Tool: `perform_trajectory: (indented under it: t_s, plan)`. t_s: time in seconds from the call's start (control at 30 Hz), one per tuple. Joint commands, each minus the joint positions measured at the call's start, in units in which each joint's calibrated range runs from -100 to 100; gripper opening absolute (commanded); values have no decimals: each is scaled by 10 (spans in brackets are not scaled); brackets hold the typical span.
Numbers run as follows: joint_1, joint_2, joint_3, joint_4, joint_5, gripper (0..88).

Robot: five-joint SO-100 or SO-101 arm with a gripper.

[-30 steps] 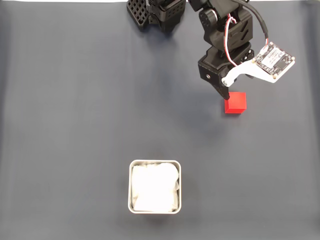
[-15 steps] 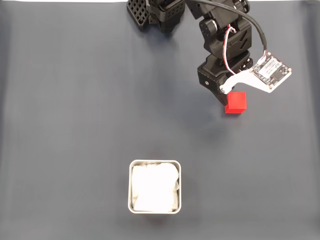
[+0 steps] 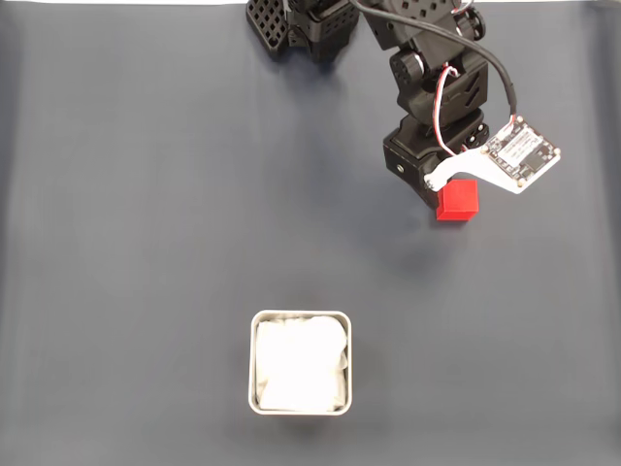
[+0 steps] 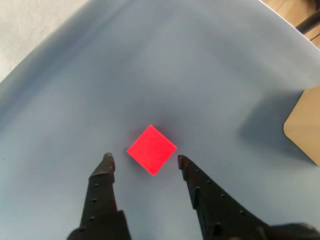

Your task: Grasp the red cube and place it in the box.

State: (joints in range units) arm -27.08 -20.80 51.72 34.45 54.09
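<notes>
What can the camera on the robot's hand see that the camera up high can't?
Only the wrist view shows the open end effector with a gap to the red cube. Only the fixed view shows the box's white lining and the arm. Both show the cube on the dark mat.

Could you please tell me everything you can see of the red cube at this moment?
The red cube is small, bright red and plain-faced, with a smooth matte look. It sits flat on the dark grey mat, turned corner-on to the open gripper in the wrist view, just ahead of the fingertips. Neither finger appears to touch it. In the fixed view the arm partly overlaps it, far from the box.
</notes>
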Motion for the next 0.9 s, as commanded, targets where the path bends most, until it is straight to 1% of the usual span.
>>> perform_trajectory:
  t_s: [0.0,0.87]
  plan:
    - [5,1,-32,-11,-3,300]
    - [-15,24,-66,-15,-17,304]
